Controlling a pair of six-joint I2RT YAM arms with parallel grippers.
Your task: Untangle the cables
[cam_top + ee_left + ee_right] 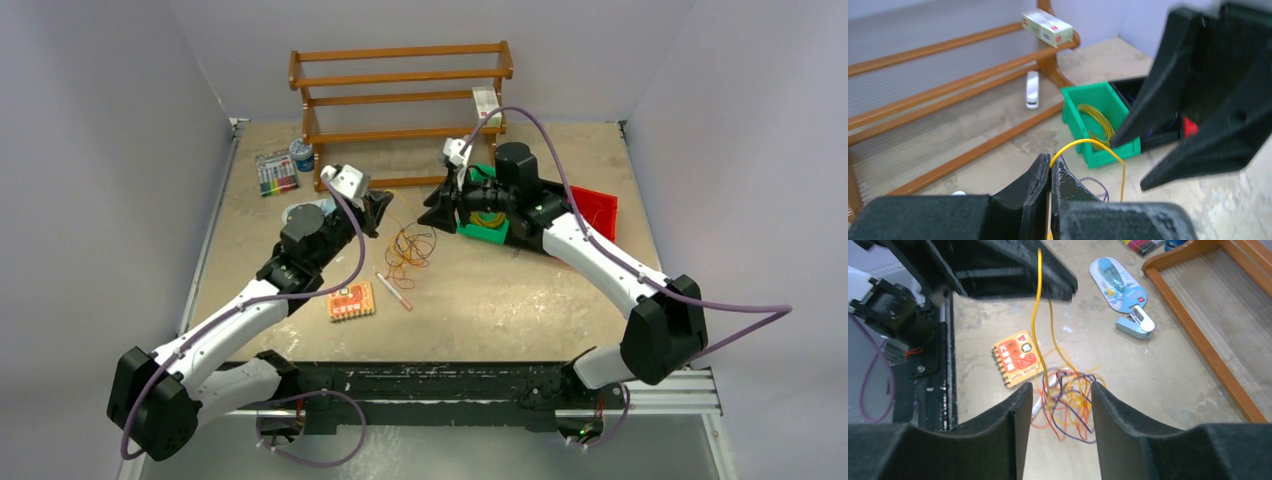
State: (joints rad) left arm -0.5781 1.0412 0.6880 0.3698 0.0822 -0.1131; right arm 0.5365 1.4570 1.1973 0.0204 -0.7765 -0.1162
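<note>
The left gripper [1050, 162] is clenched on one yellow strand of the cables [1068, 405], holding that strand raised above the surface [520, 310]. The right gripper [1058, 388] is released, and in the wrist view its fingers frame the tangle. The tangle rests mid-surface. A notebook [351, 300] lies beside it, toward the near edge.
</note>
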